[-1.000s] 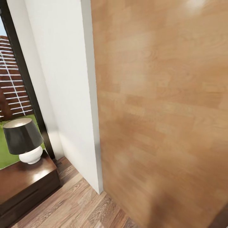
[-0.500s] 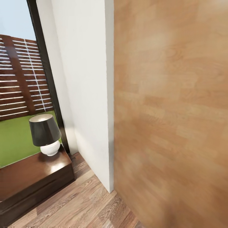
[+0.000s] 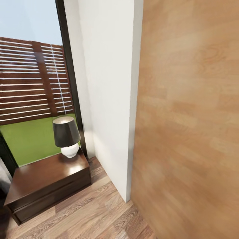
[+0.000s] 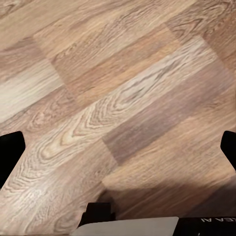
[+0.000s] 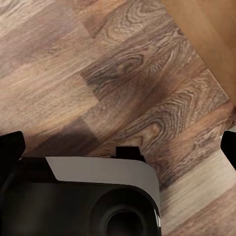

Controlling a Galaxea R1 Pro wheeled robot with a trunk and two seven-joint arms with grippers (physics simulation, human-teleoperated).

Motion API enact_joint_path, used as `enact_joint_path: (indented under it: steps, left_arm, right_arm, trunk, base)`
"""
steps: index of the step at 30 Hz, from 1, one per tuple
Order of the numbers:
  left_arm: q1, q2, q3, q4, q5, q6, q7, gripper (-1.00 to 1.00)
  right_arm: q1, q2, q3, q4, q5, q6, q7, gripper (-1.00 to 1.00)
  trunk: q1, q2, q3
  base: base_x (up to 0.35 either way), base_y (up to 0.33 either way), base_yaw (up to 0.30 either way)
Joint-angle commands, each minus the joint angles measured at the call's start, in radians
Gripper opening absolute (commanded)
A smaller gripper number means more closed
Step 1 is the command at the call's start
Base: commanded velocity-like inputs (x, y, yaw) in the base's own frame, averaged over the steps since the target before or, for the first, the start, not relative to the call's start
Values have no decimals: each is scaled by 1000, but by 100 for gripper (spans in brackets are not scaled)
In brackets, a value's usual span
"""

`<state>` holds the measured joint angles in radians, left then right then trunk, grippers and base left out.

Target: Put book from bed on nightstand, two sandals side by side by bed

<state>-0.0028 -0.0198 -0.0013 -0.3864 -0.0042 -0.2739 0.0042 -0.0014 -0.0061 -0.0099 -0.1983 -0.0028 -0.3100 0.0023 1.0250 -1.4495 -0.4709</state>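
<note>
A low dark brown nightstand (image 3: pixel 43 181) with two drawers stands on the bedroom's wood-plank floor in the head view, at lower left, under a tall dark-framed window. The book and the two sandals are out of view. A thin grey sliver (image 3: pixel 3 177) at the picture's left edge beside the nightstand could be the bed's mattress; I cannot tell. My left gripper (image 4: pixel 118 152) is open over bare floor planks, with nothing between its fingers. My right gripper (image 5: pixel 118 147) is open too, hanging above the floor beside the robot's dark and white base (image 5: pixel 98 191).
A lamp (image 3: pixel 66 136) with a black shade and white base sits on the nightstand's back corner. A white wall corner (image 3: pixel 109 99) juts out in the middle. A large light wood panel (image 3: pixel 189 126) stands very close on the right. Free floor (image 3: pixel 89 215) lies in front of the nightstand.
The head camera has turned left: the nightstand, lamp and window have slid rightward in the picture and more of the nightstand shows. Nothing in the room itself has moved.
</note>
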Motion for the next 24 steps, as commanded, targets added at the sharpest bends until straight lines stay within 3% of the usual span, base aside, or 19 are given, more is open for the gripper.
enact_joint_path:
  steps: [1, 24]
  left_arm:
    - [0, 0, 0, 0, 0, -2, 0, 100]
    - [0, 0, 0, 1, 1, -2, 0, 100]
  right_arm:
    - [0, 0, -1, 0, 0, -3, 0, 100]
    - [0, 1, -1, 0, 0, -3, 0, 100]
  trunk:
    - [0, 0, -1]
    - [0, 0, -1]
  base:
    - [0, 0, 292]
    - [0, 0, 292]
